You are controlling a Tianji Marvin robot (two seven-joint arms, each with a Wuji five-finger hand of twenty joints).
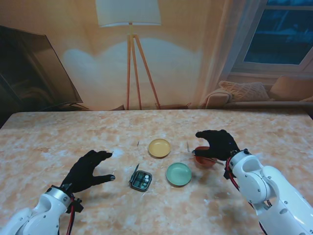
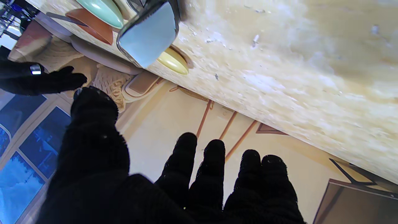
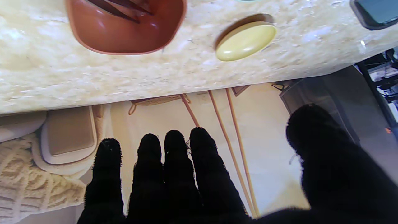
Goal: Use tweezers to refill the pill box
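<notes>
Left hand (image 1: pixel 88 169), black-gloved: fingers spread, holding nothing, hovering over the desk (image 1: pixel 58 142) well left of the work items.

Small dark compartmented pill box (image 1: pixel 141 180): lies open at centre, lid raised on its left side; white pills in some compartments. Judged light and liable to slide if nudged.

Round yellow dish (image 1: pixel 159 147) sits farther from me than the box; round green dish (image 1: pixel 178 174) just right of the box.

Red-brown dish (image 3: pixel 124 28): holds slim tweezers (image 3: pixel 119 7). Judged thin, stiff and slippery; best pinched mid-length.

Right hand (image 1: pixel 217 143): fingers apart, empty, poised over the red-brown dish.

Surface: pale marbled desk. Room: floor lamp (image 1: pixel 129 29), window (image 1: pixel 281 34), sofa (image 1: pixel 254 93).
</notes>
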